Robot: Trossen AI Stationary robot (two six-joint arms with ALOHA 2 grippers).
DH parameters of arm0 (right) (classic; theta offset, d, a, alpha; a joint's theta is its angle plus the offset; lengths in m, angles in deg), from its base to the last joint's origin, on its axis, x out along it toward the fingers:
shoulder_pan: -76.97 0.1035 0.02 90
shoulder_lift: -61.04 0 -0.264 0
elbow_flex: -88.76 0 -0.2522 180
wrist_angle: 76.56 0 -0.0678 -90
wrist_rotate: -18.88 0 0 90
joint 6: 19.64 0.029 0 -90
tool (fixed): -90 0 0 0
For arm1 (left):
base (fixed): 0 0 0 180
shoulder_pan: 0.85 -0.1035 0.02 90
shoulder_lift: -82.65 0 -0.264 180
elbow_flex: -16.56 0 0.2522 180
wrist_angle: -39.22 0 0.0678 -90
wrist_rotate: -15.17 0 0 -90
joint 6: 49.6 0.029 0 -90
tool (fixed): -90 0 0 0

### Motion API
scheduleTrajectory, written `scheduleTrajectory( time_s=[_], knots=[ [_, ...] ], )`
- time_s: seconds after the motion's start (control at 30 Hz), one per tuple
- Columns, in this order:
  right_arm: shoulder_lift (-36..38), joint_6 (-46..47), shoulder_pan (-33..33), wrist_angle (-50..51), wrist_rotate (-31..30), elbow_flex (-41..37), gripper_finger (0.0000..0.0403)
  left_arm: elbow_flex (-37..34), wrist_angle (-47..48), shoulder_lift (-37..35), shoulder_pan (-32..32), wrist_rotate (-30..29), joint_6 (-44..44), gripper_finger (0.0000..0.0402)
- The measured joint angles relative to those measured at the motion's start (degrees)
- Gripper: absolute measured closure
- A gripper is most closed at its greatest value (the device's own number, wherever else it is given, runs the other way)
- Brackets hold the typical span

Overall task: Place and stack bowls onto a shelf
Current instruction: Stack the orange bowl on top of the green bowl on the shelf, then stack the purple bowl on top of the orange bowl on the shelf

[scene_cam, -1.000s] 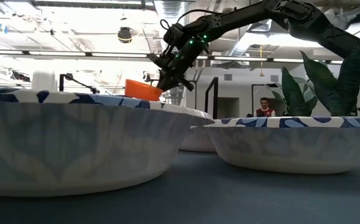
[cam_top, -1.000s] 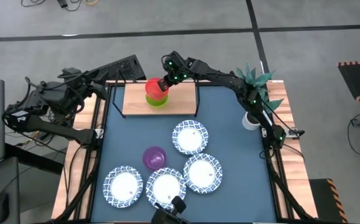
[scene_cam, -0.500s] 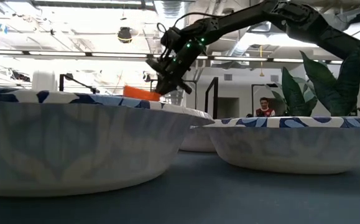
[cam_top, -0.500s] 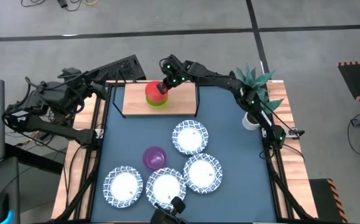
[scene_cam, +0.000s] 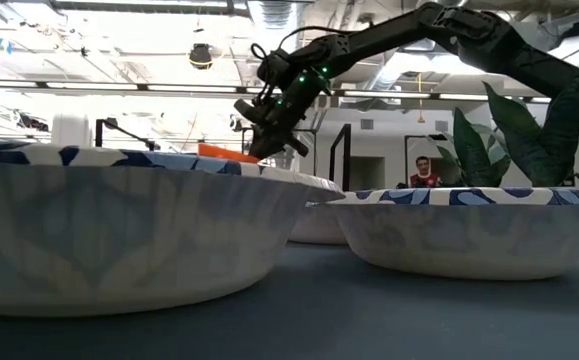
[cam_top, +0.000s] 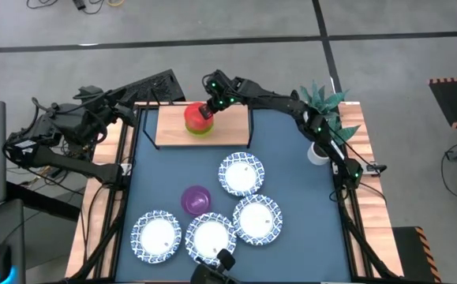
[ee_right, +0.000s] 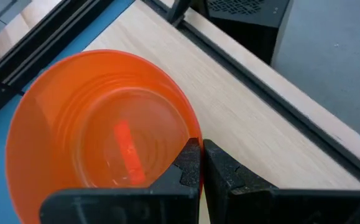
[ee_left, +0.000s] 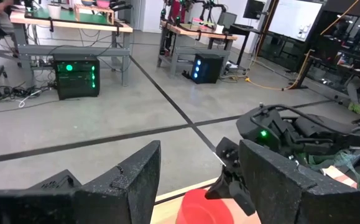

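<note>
Now that the red bowl [cam_top: 196, 115] has sunk from its raised position onto the green bowl [cam_top: 200, 129] on the shelf [cam_top: 232, 124], the right gripper [cam_top: 207, 110] still pinches its rim, so release seems next.

Right end effector [scene_cam: 266, 135] pinches red bowl [scene_cam: 227, 152] behind white bowls [scene_cam: 129, 225]

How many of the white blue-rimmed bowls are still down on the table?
4, none on the shelf: one mid-table, one right of centre, one front centre, one front left. No others visible; nested ones can't be ruled out.
</note>
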Motion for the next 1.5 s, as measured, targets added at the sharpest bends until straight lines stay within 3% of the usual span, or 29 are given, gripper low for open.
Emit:
scheduleTrajectory(
  time_s=[0.5, 0.57, 0.73, 0.8, 1.13, 1.33, 1.5],
  knots=[
    [0.0, -1.3, 0.0, 0.1, 0.2, 0.0, 0.0289, 0.0, 0.2, 0.0, 0.0, 1.5, 0.9, 0.0198],
    [0.5, -1.3, 0.0, 0.6, 1.9, 0.0, 0.0281, 0.0, 0.7, 0.0, 0.0, 5.2, 0.8, 0.0198],
    [6.2, -0.2, -0.4, 2.7, 11.1, 0.0, 0.0267, -0.1, 5.2, 1.0, 0.0, 20.7, -0.3, 0.0198],
    [9.3, -0.6, -0.4, 5.0, 11.6, 0.0, 0.0265, -0.2, 8.5, 2.6, 0.0, 24.8, -2.5, 0.0198],
    [24.8, -1.5, -0.1, 7.7, 9.2, 0.0, 0.0269, -0.6, 21.5, 16.3, -0.7, 33.8, -10.3, 0.0198],
    [32.9, -2.5, 0.4, 7.8, 8.5, 0.0, 0.0269, -8.5, 13.2, 22.0, -3.0, 47.2, -7.8, 0.0198],
    [37.1, -4.5, 0.3, 9.0, 5.0, 0.0, 0.0269, -17.4, 1.2, 24.9, -5.1, 53.9, -7.4, 0.0198]
  ],
)
